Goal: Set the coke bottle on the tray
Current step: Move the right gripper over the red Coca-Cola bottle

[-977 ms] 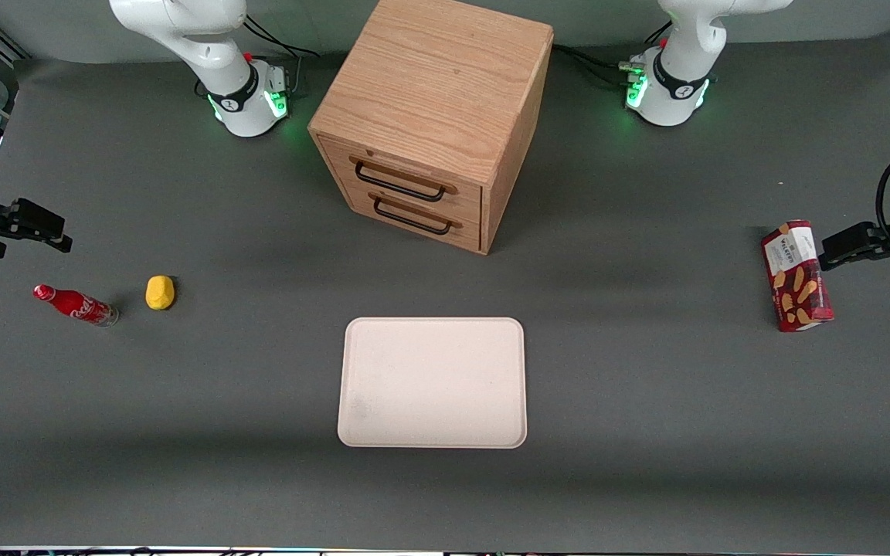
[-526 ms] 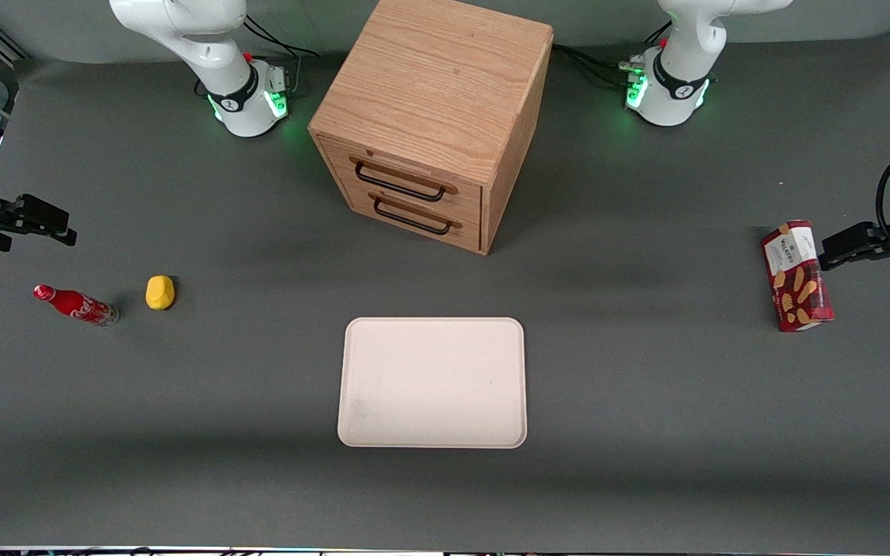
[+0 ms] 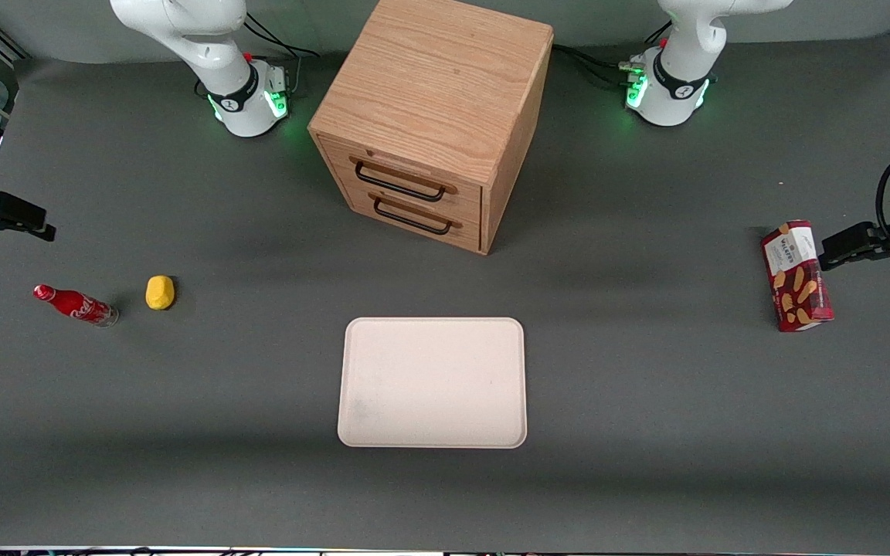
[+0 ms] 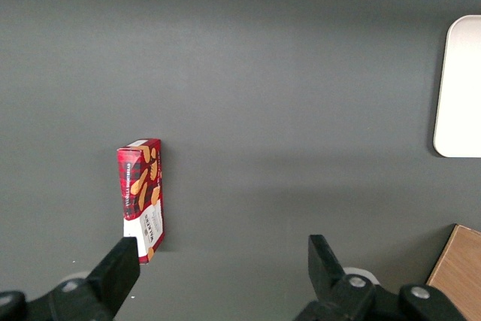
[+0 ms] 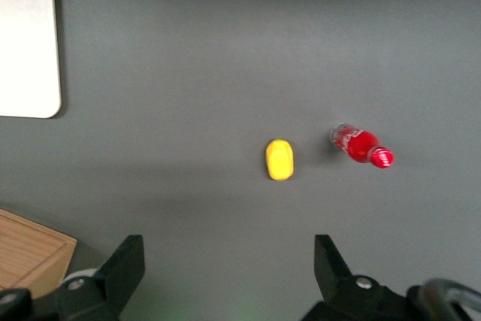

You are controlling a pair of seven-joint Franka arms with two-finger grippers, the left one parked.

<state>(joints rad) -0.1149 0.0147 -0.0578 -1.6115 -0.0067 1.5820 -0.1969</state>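
Observation:
The coke bottle [image 3: 74, 305] [image 5: 361, 146] is small and red with white script; it lies on its side on the grey table at the working arm's end. My gripper [image 3: 28, 220] [image 5: 229, 249] hovers farther from the front camera than the bottle, apart from it. It is open, its two dark fingers wide apart with only bare table between them. The cream tray [image 3: 433, 382] [image 5: 26, 43] lies flat and bare in the middle of the table, nearer the front camera than the cabinet.
A yellow lemon [image 3: 159, 293] [image 5: 279, 159] sits beside the bottle, on its tray side. A wooden two-drawer cabinet [image 3: 433, 116] stands at mid-table. A red biscuit box [image 3: 796, 276] [image 4: 141, 197] lies toward the parked arm's end.
My gripper has drifted a little away from the front camera and toward the table's end. The bottle, lemon and tray have not moved.

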